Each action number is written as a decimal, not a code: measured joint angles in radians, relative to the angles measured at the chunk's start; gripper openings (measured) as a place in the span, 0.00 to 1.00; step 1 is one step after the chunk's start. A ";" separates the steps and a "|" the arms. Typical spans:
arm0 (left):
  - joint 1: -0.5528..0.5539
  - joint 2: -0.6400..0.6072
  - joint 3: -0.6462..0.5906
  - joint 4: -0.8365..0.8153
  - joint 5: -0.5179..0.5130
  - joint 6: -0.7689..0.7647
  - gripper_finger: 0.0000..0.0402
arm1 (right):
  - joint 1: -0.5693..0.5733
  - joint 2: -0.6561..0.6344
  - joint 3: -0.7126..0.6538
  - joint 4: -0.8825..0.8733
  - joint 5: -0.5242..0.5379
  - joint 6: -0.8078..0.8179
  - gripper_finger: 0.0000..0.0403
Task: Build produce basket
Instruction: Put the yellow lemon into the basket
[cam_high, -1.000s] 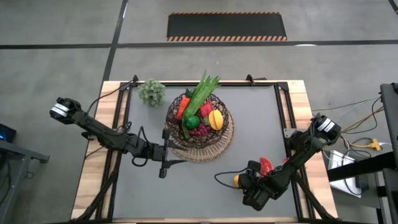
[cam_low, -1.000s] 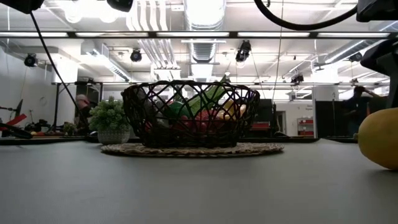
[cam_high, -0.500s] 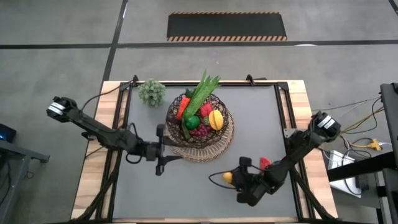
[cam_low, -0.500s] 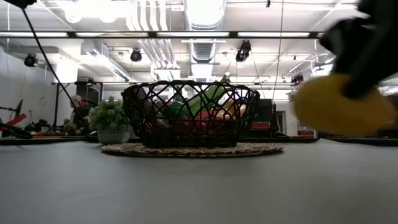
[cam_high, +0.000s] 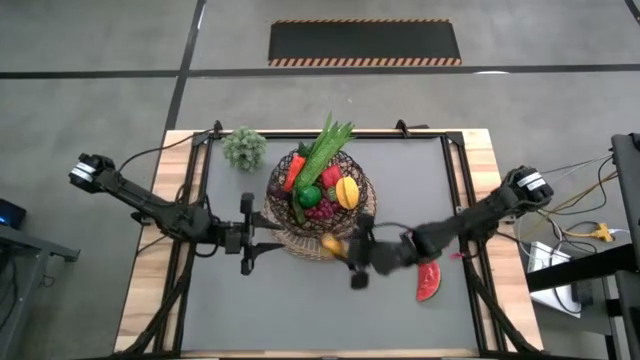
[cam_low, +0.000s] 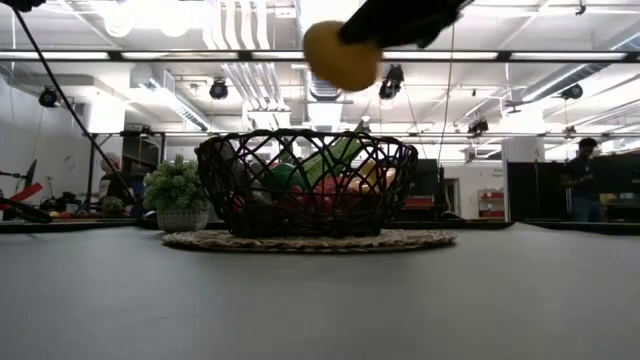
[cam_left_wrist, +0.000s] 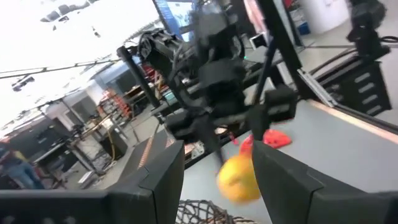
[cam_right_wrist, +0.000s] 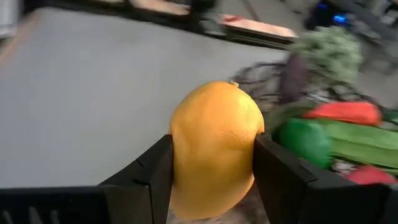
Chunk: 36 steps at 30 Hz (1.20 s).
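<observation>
mango (cam_right_wrist: 214, 146) now between right jaws

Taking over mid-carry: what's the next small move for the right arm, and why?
Probably carry on a little farther over the basket before opening: the right gripper holds the mango above the near rim, and the watermelon slice lies on the table.

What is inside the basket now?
The basket holds a carrot, long green leaves, a lime, grapes, a lemon and something red. Anything under them is covered. The mango is outside, in the right gripper.
</observation>
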 joint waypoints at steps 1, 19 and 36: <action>0.000 -0.005 0.000 0.000 -0.013 -0.001 0.43 | -0.033 0.001 0.000 0.015 0.000 -0.001 0.43; 0.000 -0.073 -0.045 -0.003 -0.112 -0.012 0.43 | -0.493 0.036 0.085 -0.065 -0.296 0.054 0.43; 0.000 -0.073 -0.045 -0.007 -0.112 -0.011 0.43 | -0.555 0.171 0.078 0.041 -0.224 0.041 0.43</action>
